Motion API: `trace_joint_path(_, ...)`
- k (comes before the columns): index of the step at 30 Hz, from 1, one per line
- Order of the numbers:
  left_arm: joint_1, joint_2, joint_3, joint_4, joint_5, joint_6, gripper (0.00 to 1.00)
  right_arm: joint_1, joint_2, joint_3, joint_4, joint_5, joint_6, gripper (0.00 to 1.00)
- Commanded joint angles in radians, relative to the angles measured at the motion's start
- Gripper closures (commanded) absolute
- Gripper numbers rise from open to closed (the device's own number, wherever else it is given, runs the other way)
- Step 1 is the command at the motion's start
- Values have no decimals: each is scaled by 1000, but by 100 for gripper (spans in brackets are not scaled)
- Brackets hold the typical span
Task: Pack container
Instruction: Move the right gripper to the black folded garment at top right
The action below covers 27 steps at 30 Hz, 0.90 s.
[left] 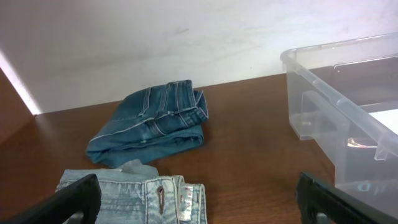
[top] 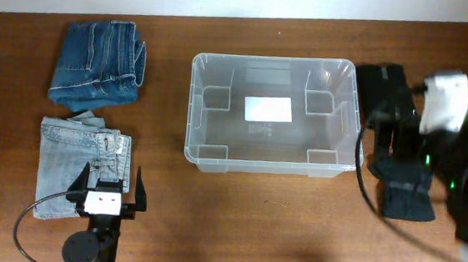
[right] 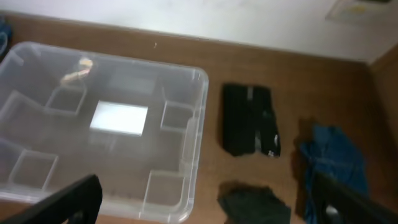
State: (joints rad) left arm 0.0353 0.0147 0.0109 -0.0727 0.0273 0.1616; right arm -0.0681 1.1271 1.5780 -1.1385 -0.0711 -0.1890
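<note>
The clear container [top: 233,139] sits mid-frame on the brown surface [top: 252,216]. Lower left, over pale jeans [top: 64,159], the left hand [top: 112,187] gapes wide, holding nothing; the right hand [right: 205,208], at right, is spread wide too, empty.

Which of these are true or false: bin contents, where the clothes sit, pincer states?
1. No clothes are in the bin. True.
2. The dark jeans lie right of the bin. False: they lie left of it, beside the light jeans.
3. The left pincer is shut on the light jeans. False: it is open over them and grips nothing.
4. Two black garments lie on the table right of the bin. True.
5. The right pincer is open and empty. True.
</note>
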Motion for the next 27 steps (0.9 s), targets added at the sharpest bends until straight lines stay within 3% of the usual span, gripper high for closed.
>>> trace_joint_path(1,4,-10,-2,-7,11,13,1,-37,175,166,-111,-29,-73,1)
trace_joint_path(7,4,-10,-2,-7,11,13,1,-170,358,259,-174,-22,-68,2)
trace_joint_path(13,4,-10,-2,-7,11,13,1,-287,417,259,-127,-33,-64,2)
trace_joint_path(20,4,-10,-2,-7,11,13,1,-462,514,259,-41,-188,-74,1)
trace_joint_path(27,4,-10,-2,-7,11,13,1,-508,736,259,-18,-482,-272,2)
